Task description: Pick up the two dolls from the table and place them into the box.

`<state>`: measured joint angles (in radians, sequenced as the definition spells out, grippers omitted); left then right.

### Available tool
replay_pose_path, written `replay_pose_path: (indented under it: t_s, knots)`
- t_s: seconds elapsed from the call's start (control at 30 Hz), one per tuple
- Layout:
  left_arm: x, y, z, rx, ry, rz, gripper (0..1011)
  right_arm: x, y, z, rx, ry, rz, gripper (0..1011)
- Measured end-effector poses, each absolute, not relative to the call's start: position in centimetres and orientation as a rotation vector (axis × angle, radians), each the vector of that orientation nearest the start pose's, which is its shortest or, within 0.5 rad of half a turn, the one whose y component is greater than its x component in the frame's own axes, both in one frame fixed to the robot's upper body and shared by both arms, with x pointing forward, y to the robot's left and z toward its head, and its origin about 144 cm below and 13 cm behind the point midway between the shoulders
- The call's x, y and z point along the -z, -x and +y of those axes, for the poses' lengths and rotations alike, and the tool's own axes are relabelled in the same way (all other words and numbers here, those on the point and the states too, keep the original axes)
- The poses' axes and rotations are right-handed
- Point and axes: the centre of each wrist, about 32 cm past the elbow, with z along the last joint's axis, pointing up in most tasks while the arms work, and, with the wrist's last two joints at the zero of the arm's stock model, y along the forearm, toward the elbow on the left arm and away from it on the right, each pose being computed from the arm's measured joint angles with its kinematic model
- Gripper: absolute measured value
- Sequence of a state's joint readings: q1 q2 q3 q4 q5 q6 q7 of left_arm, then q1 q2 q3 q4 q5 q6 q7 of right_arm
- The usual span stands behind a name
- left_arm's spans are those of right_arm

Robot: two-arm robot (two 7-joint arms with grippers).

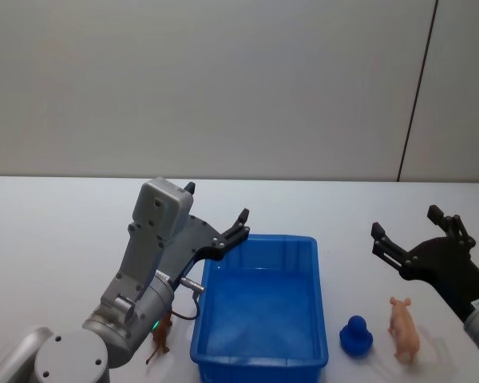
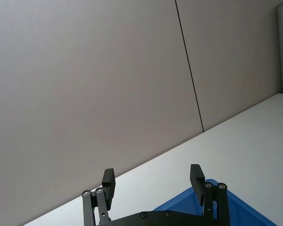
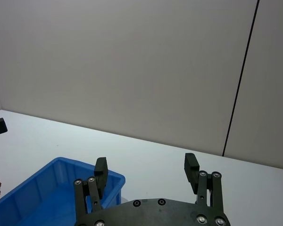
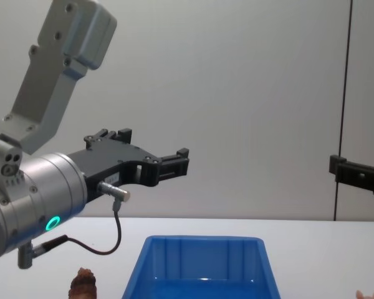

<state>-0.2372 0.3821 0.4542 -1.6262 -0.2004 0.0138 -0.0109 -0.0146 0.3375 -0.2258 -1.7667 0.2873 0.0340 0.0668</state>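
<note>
The blue box (image 1: 259,239) stands at the table's near middle, with nothing seen inside it. To its right lie the two dolls: the rounded deep-blue one (image 1: 356,335) and, further right, the pale pink one (image 1: 403,329) standing upright. My left gripper (image 1: 215,203) hangs open above the box's far left corner (image 2: 236,212), holding nothing. My right gripper (image 1: 405,221) is open and empty in the air, above and behind the two dolls. Both wrist views show spread fingers, left gripper (image 2: 152,178) and right gripper (image 3: 146,165).
A small brown toy figure (image 1: 160,339) stands on the table just left of the box, under my left arm; it also appears in the chest view (image 4: 84,283). A plain wall rises behind the white table (image 1: 64,215).
</note>
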Motion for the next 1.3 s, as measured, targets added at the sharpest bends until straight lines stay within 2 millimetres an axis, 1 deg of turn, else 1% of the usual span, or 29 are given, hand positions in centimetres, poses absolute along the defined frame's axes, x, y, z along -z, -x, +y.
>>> replay_pose_path:
  t_s: [1.3]
  knots:
    - [-120.44, -49.2, 19.84, -1.124, -0.061, -0.268, 1001, -118.87, -44.33, -23.71, 1.229, -0.026, -0.075, 1001]
